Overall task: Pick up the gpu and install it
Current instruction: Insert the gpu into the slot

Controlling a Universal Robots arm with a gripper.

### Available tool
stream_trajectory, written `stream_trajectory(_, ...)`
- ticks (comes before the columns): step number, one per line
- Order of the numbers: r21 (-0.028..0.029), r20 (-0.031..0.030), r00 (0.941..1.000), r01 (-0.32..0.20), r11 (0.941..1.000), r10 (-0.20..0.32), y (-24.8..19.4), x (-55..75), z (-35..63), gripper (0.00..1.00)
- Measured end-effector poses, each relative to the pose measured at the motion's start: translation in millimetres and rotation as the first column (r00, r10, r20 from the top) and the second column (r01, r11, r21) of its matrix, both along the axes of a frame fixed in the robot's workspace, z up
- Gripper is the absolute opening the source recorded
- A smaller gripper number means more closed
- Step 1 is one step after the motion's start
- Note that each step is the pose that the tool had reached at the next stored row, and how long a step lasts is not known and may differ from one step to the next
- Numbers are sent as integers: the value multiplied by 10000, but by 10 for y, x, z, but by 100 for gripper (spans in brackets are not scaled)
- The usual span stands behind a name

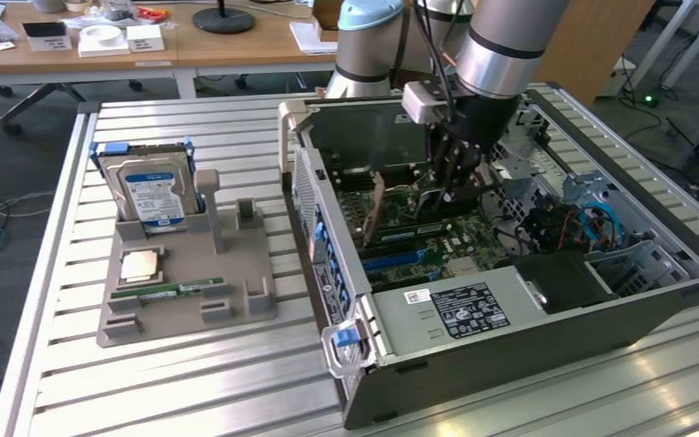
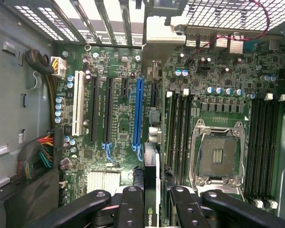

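Wrist view: gripper [image 2: 154, 197] pinches the gpu [image 2: 152, 166] edge-on inside the PC case [image 2: 14, 95], card below the fingers over the mobo [image 2: 121, 128], long axis parallel w/ the blue slot [image 2: 138, 111], just beside it, apparently not seated.

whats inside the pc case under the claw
The motherboard, with a blue slot, black slots and an open processor socket. The gpu held in the claw hides the strip of board directly beneath it.
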State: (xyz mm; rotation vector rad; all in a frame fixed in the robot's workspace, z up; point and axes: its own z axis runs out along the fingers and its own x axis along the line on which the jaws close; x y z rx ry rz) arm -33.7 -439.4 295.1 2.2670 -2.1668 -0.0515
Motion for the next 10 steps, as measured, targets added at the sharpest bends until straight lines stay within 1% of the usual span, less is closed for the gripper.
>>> stream_trajectory(10,-1,-1,10000,0,10000,0,0,-9,-8,26)
